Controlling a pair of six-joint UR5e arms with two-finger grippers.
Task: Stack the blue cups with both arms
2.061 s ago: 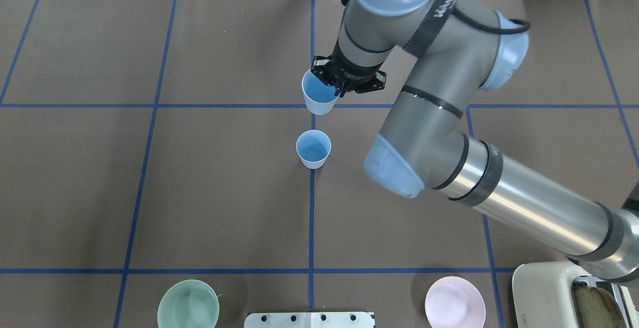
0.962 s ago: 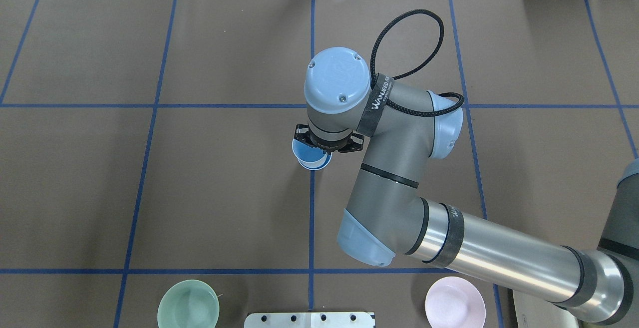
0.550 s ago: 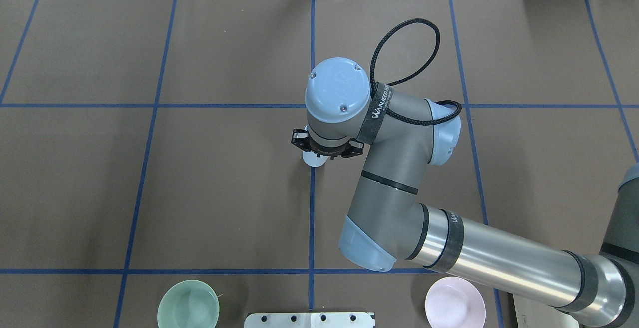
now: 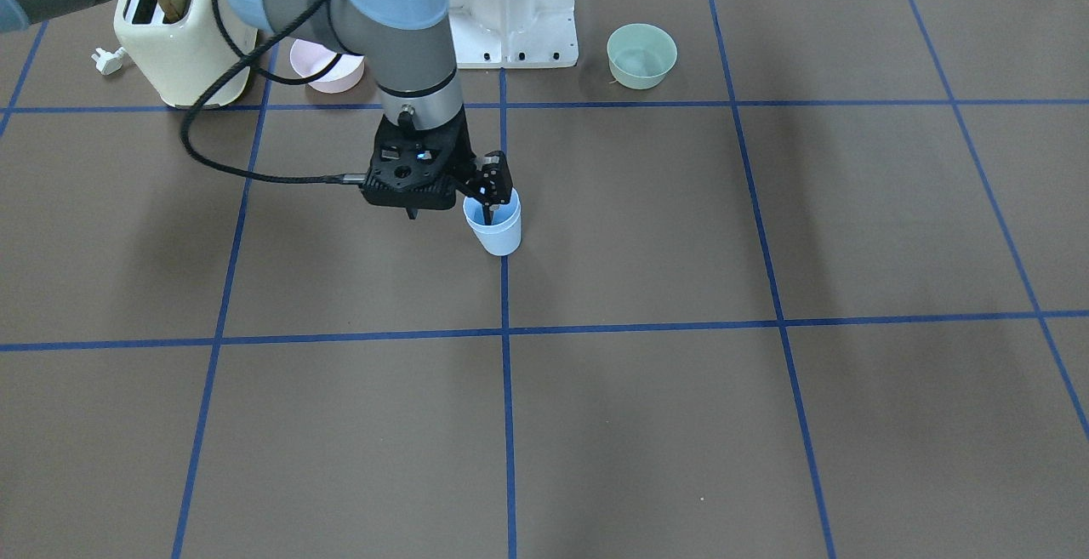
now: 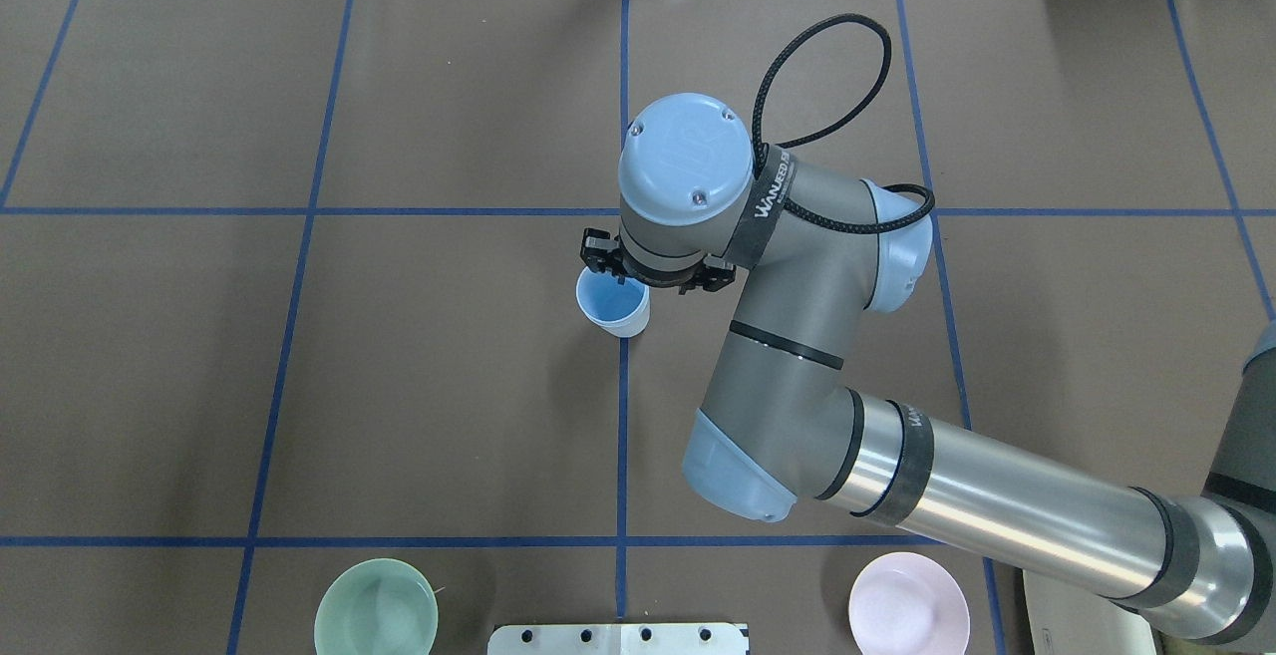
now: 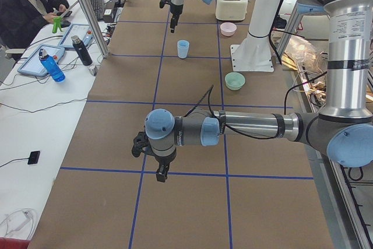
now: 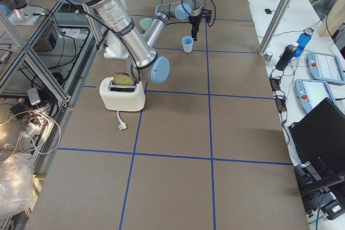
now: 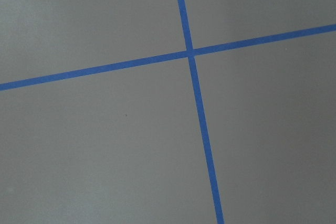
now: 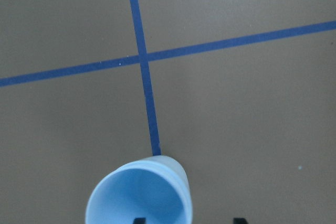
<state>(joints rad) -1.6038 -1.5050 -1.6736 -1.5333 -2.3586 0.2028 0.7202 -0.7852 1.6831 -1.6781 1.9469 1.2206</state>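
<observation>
The two blue cups stand nested as one stack on the centre tape line; a double rim shows in the right wrist view. The stack also shows in the front view and both side views. My right gripper is open just above the stack. One fingertip is over the cup's opening and the other lies outside the rim. My left gripper shows only in the exterior left view, far from the cups. I cannot tell whether it is open or shut.
A green bowl and a pink bowl sit near the white pedestal base. A cream toaster holding bread stands at the robot's right. An operator sits at a side table with bottles.
My right gripper carried its cup toward the robot and down into the standing cup. It has since opened and lifted slightly off the nested stack.
</observation>
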